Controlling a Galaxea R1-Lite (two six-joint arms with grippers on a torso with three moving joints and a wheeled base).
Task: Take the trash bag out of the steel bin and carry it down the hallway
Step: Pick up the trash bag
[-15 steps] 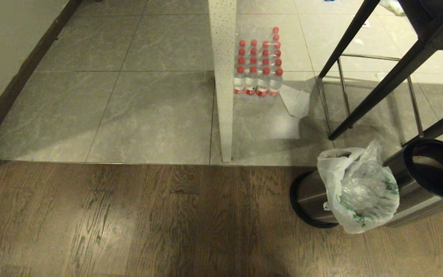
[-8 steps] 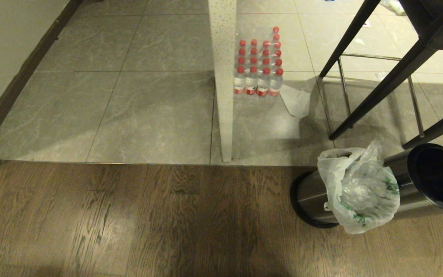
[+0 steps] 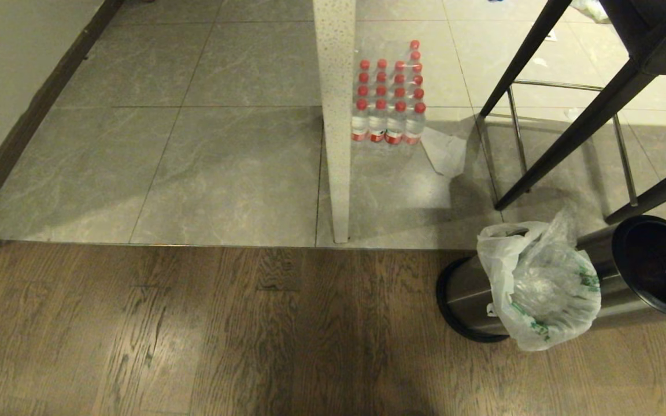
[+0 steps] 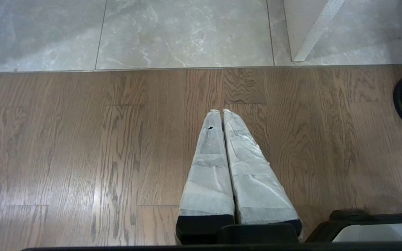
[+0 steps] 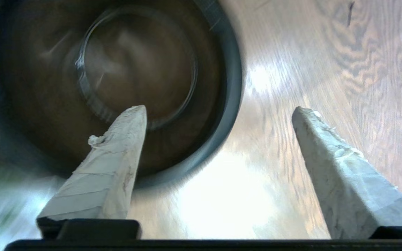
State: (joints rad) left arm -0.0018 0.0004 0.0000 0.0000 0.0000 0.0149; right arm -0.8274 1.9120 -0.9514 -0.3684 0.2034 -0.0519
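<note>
Two steel bins stand upright side by side on the wood-plank floor (image 3: pixel 194 335), the bag-lined one nearer the speckled post (image 3: pixel 336 115), the empty one with its open black rim toward the robot's right. The trash bag (image 3: pixel 541 289) is still in the left bin, its edges folded over the bin's mouth, w/ its handle loops up near the tile edge. It's resting loose, nothing gripping it.

R gripper (image 5: pixel 218 111) isn't in the head view; its wrist cam shows both taped fingers (image 5: pixel 117 153) spread wide w/ nothing between them, looking into the other bin's empty mouth (image 5: pixel 117 87). L gripper (image 4: pixel 222 111) hangs parked over bare planks, fingers pressed together, holding nothing.

Risks from here, as I judge them:
- Bin is round and upright, so a nudge from the arm could tip or shift it, with the bag still in it.
- R gripper faces the rim, not the bag; closing here grabs air or the rim.
- Bag film is thin and crinkly, so a pinch on a loose fold, not a loop, may slip or tear once lifted.
- Black chair legs (image 3: pixel 564 138) stand just behind the bag and the post and water-bottle pack (image 3: pixel 389 95) are near the route to the grey tiles (image 3: pixel 223 167); a swinging bag could snag.
</note>
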